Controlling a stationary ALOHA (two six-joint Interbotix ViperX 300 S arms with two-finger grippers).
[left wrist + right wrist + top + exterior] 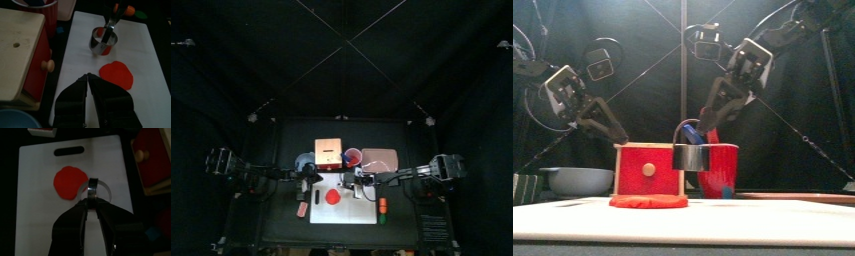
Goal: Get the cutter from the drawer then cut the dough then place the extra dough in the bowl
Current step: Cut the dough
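The blue-grey bowl (573,180) stands at far left. The left pincer (89,77) has its jaws together and holds nothing; it hangs near the wooden box (649,170). The red dough (649,201) lies flat and uncut on the white board (40,208). The right pincer (92,198) is clamped on the wire handle of the cutter (704,156), just beside the dough. The cutter does not touch the board.

Step in hand: cutting. The next move calls for centring the cutter over the dough, then pressing straight down.
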